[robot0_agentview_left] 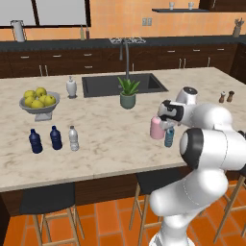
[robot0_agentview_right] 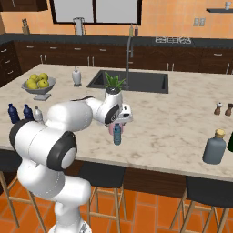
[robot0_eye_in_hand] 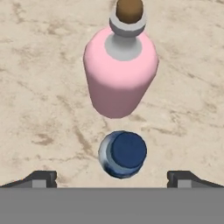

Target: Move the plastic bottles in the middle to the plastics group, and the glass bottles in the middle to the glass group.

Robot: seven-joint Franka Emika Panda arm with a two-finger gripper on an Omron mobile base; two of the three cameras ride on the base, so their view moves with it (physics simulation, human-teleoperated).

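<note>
My gripper [robot0_eye_in_hand: 111,178] is open and hangs right above the teal-blue plastic bottle [robot0_eye_in_hand: 124,153], whose blue cap lies between the two fingertips [robot0_eye_in_hand: 40,178]. Just beyond it stands the pink glass bottle [robot0_eye_in_hand: 120,74] with its brown top. Both stand mid-counter near the front edge: the teal bottle [robot0_agentview_left: 169,137] and the pink bottle [robot0_agentview_left: 156,127] under the gripper [robot0_agentview_left: 166,124]. At the left, the clear plastic bottle [robot0_agentview_left: 73,138] stands beside the two navy bottles of the plastics group [robot0_agentview_left: 35,141]. The glass group [robot0_agentview_left: 222,97], the grey corked bottle and a dark green one, stands at the front right.
A bowl of lemons [robot0_agentview_left: 39,102] and a white dispenser [robot0_agentview_left: 71,87] stand at the back left. A potted plant [robot0_agentview_left: 128,93] sits in front of the sink [robot0_agentview_left: 122,84]. A grey corked bottle [robot0_agentview_right: 214,146] stands front right. Stools [robot0_agentview_left: 48,199] are under the counter edge.
</note>
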